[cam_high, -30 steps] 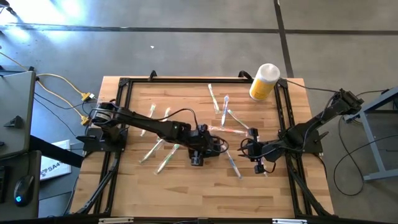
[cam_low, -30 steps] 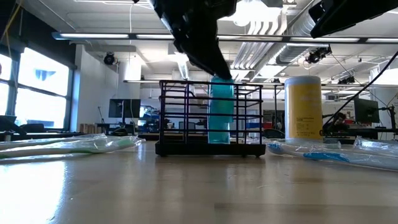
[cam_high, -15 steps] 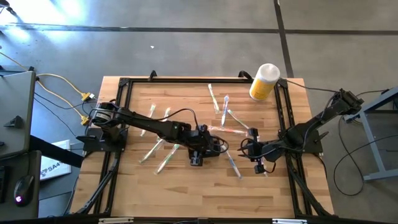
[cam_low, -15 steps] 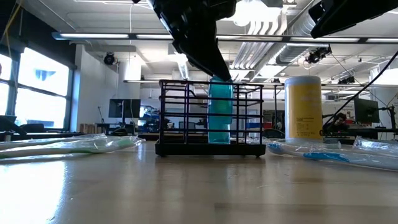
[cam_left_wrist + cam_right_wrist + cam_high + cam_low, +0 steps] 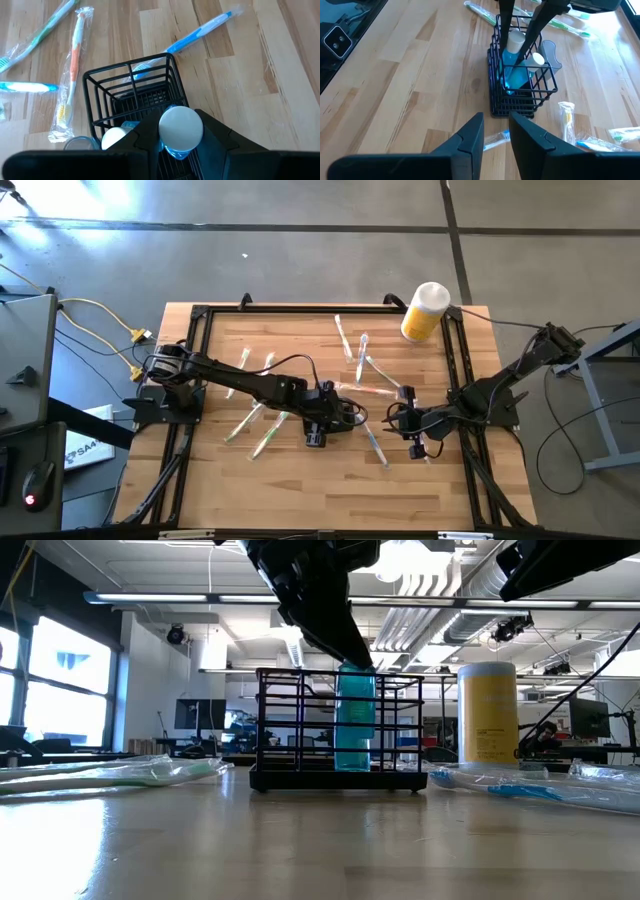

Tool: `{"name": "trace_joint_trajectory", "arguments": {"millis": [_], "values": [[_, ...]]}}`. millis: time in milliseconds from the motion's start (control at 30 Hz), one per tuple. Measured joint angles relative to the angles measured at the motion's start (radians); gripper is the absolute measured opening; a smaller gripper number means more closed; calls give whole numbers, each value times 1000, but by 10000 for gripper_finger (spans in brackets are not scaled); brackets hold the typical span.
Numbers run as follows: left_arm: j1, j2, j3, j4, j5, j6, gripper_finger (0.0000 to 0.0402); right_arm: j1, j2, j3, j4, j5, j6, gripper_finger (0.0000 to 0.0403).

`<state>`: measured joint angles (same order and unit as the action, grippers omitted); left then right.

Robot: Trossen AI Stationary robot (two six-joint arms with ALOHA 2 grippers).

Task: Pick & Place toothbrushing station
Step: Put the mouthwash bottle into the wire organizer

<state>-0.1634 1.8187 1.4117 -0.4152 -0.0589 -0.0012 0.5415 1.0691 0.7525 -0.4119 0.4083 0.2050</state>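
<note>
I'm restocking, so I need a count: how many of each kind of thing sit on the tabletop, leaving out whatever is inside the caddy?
Wrapped toothbrushes: 10 seen from above
Black wire caddy: 1
Yellow canister: 1
Total: 12

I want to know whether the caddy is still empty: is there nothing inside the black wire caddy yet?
No, in the right wrist view the black wire caddy already holds a blue bottle with a white cap, gripped by the left gripper.
</note>
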Motion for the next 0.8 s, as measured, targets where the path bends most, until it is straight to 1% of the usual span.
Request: {"name": "trace_joint_trajectory", "arguments": {"millis": [167,700,800], "values": [[0,0,0,11,0,-2,89,0,0,0,-3,-24,-1,83],[0,0,0,14,0,23,89,0,0,0,-3,-26,-19,83],[0,-3,-29,53,0,23,89,0,0,0,-2,-26,-16,83]]}}
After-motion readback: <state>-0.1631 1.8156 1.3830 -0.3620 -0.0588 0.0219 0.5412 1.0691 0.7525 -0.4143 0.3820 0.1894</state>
